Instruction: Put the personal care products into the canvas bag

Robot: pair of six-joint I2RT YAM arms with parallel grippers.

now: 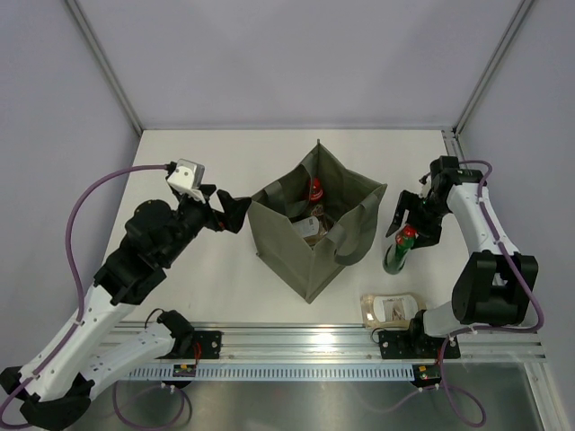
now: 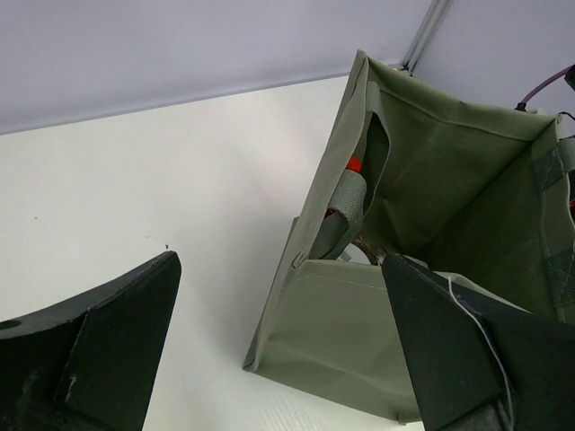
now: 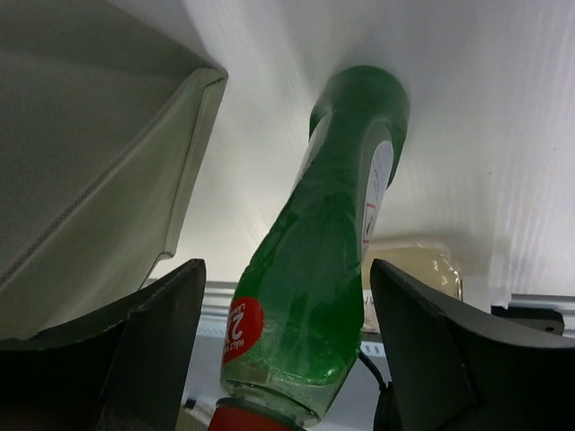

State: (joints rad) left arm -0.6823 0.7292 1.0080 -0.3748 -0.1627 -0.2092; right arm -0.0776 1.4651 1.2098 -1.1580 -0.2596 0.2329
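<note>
Right of the bag (image 1: 310,238), the right gripper (image 1: 411,224) hangs wide open over the green bottle (image 1: 396,259). I'd centre its neck between the fingers (image 3: 467,359) before squeezing, or it tips.

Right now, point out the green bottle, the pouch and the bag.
green bottle (image 1: 396,259): top external view, on the green body below the red cap.
pouch (image 1: 393,308): top external view, middle of its upper face.
bag (image 1: 283,250): top external view, on the near-left outer wall.
</note>
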